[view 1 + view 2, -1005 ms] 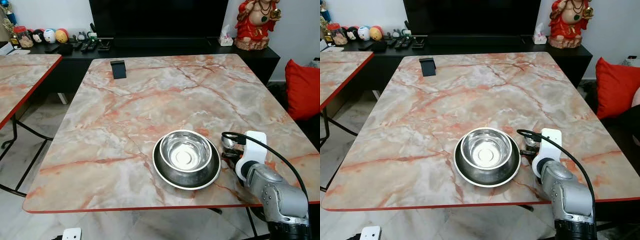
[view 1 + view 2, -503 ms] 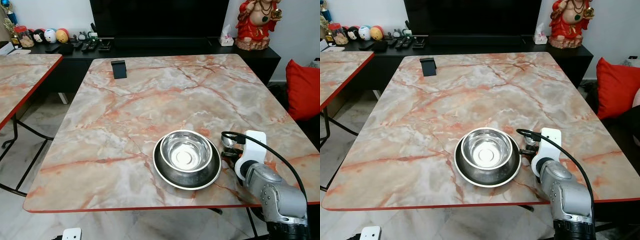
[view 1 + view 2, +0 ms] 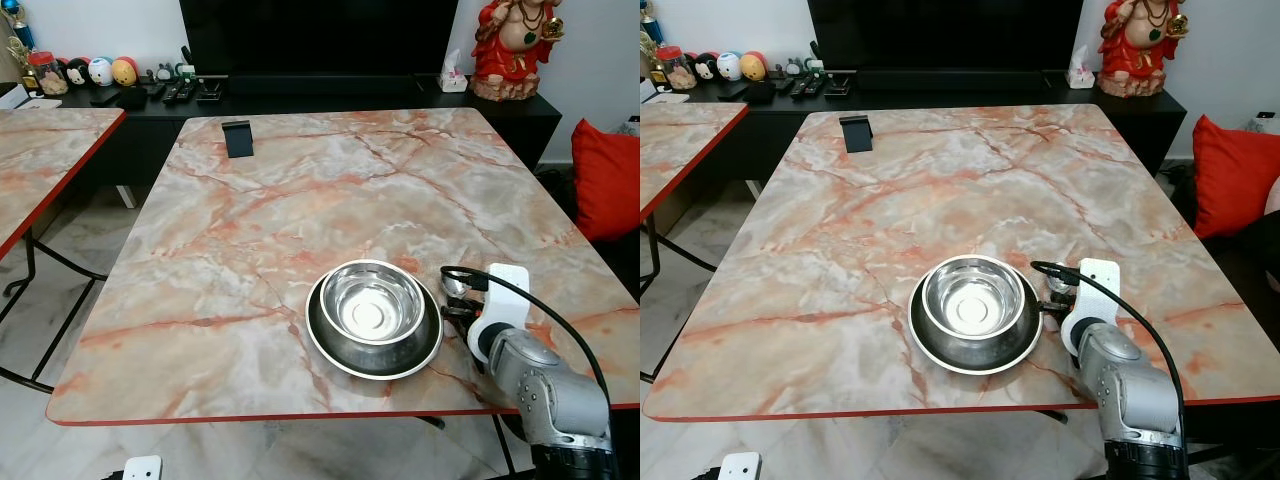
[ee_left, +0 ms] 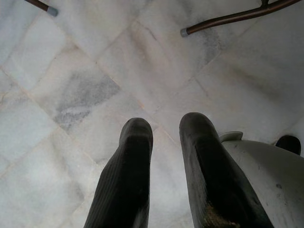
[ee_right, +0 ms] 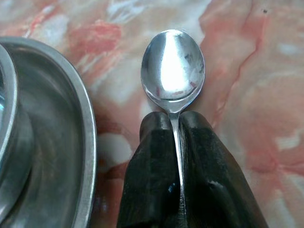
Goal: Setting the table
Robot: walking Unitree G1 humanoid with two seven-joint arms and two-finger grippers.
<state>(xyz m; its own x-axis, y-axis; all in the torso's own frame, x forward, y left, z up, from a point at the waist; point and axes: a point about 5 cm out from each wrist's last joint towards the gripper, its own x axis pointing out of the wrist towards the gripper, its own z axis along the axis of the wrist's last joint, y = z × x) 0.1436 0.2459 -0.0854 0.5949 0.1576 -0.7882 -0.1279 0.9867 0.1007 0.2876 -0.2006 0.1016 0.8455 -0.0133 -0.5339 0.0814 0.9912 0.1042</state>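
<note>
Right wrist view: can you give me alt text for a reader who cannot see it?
The right claw is shut on the handle of a steel spoon, bowl facing up over the marble table. The rim of a steel plate lies just beside it.

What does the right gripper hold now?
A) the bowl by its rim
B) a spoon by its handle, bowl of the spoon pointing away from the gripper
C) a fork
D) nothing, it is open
B: the right gripper is shut on the handle of the spoon, beside the plate.
</note>
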